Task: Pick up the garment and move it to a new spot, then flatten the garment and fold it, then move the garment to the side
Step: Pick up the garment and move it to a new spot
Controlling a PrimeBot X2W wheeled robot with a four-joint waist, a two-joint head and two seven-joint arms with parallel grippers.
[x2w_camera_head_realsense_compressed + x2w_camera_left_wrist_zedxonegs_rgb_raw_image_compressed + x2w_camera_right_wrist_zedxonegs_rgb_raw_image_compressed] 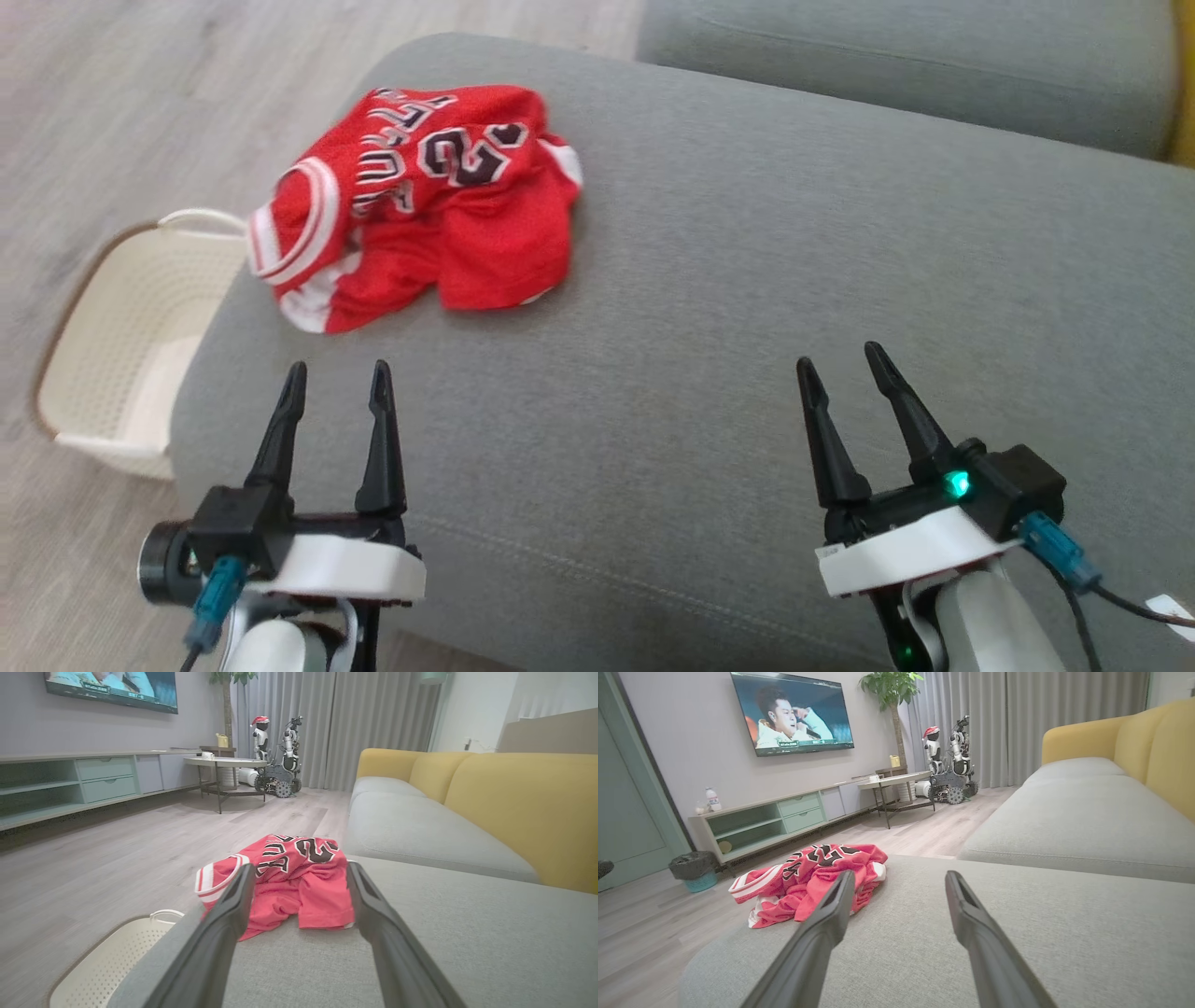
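The garment (425,205) is a red jersey with white trim and black numbers, lying crumpled near the far left corner of the grey ottoman (709,308). It also shows in the left wrist view, garment (289,882), and in the right wrist view, garment (810,877). My left gripper (338,383) hovers open a short way in front of the garment, nothing between its fingers. My right gripper (845,364) stands open over the right part of the ottoman, well away from the garment.
A cream perforated basket (121,345) sits on the wooden floor against the ottoman's left side. A grey and yellow sofa (444,826) lies beyond. Across the room stand a TV console (770,816), a round table (896,781) and another robot (948,765).
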